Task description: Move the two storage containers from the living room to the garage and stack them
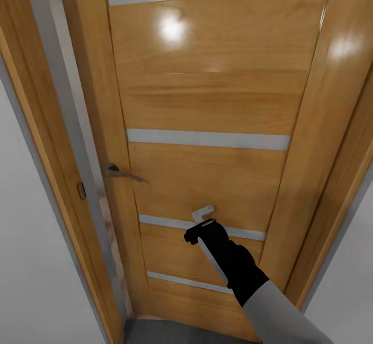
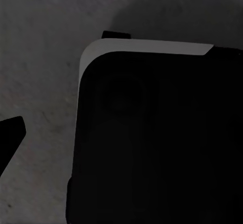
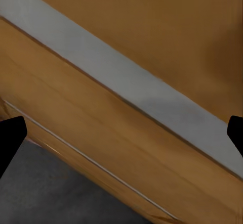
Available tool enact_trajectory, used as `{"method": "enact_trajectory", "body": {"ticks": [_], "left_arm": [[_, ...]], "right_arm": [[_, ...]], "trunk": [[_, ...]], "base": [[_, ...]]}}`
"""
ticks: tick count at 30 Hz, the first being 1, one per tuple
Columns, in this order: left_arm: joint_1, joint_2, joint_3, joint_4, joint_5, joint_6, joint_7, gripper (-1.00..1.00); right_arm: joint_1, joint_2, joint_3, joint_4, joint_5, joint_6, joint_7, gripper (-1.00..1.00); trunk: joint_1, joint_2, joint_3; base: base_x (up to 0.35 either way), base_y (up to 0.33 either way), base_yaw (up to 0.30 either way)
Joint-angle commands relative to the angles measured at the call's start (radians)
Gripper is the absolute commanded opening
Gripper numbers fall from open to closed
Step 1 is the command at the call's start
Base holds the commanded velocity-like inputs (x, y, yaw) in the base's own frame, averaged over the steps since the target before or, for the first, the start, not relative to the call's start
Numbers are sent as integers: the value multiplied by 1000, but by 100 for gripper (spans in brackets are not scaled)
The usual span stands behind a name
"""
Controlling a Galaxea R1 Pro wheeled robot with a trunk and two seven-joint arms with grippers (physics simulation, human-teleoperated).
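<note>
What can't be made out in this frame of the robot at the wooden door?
- Head view: whether the right gripper touches the glossy orange-brown wooden door; the black wrist hides the fingertips.
- Head view: what lies past the door's narrow gap by the grey lever handle; too slim to tell.
- Left wrist view: the left gripper's spread; one dark fingertip shows, the rest is cut off above a black rounded robot part.

Dark grey, matte, speckled concrete floor (image 1: pixel 176 332) – in the head view a narrow strip shows at the foot of a glossy honey-coloured wooden door with pale grey cross bands (image 1: pixel 207 95), running up to the door's lower edge. In the right wrist view the floor (image 3: pixel 45 188) meets the bottom edge of the door (image 3: pixel 101 128) – surface even, finely mottled. In the left wrist view the floor (image 2: pixel 40 72) lies in dim light, partly shadowed, beneath a black round-cornered body (image 2: pixel 152 143).
</note>
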Motion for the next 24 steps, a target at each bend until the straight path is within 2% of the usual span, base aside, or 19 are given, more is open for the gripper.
{"method": "enact_trajectory", "body": {"ticks": [1, 6, 10, 13, 17, 19, 24], "left_arm": [[-1, -1, 0, 0, 9, -2, -1, 100], [0, -1, 0, 0, 9, -2, -1, 100], [0, -1, 0, 0, 9, -2, -1, 100], [-1, -1, 0, 0, 9, -2, -1, 100], [-1, -2, 0, 0, 9, -2, -1, 100], [-1, -3, 0, 0, 9, -2, -1, 100], [0, -4, 0, 0, 9, -2, -1, 100]], "right_arm": [[-2, 1, 2, -3, 11, 4, -11, 100], [-2, 2, 5, -49, 15, 14, -8, 100], [-2, 3, 8, -139, 16, 66, -7, 100], [-2, 23, 9, -191, 18, 110, -7, 100], [-2, 23, 11, -220, 40, 138, -7, 100], [-2, 23, 13, -233, 70, 138, -7, 100], [-7, 23, 18, -209, 81, 138, -11, 100]], "trunk": [[0, -1, -1], [0, -1, -1], [0, -1, -1], [0, -1, -1], [0, -1, -1], [0, -1, -1], [0, -1, -1]], "base": [[0, 0, 0], [0, 0, 0], [0, 0, 0], [0, 0, 0], [0, 0, 0], [0, 0, 0], [0, 0, 0]]}}
